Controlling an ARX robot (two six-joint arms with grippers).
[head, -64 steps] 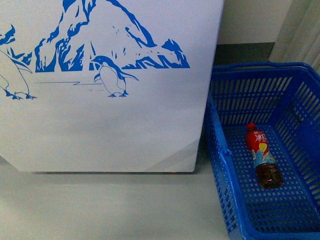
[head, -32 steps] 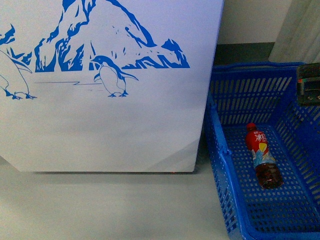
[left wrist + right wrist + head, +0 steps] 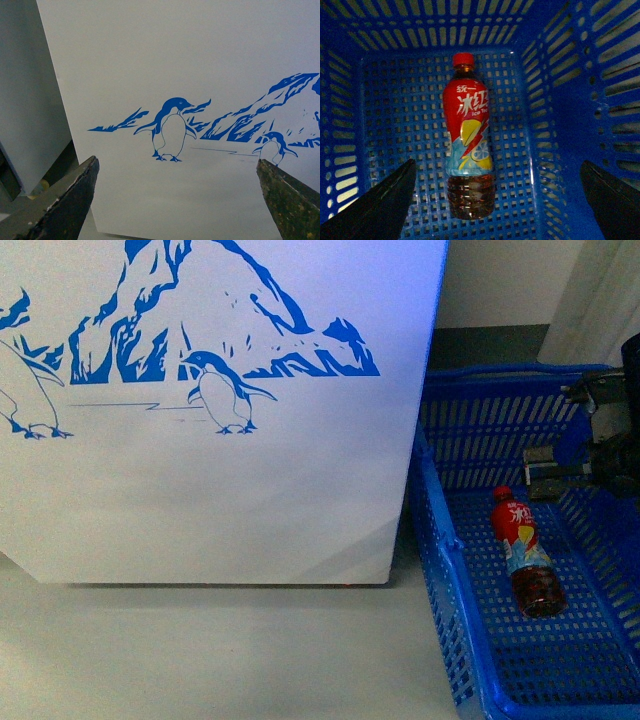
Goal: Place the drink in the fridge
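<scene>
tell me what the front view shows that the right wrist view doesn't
Only the front view: the large white chest fridge with its blue penguin-and-mountain picture, the pale floor, and the right gripper seen from outside, over the blue plastic basket.
Only the right wrist view: the bottle label's lemon picture and "Ice Tea" print, and that gripper's dark fingers spread wide apart, open.
Both: the small clear plastic bottle of reddish-brown drink with a red cap, lying on its side in that basket.
</scene>
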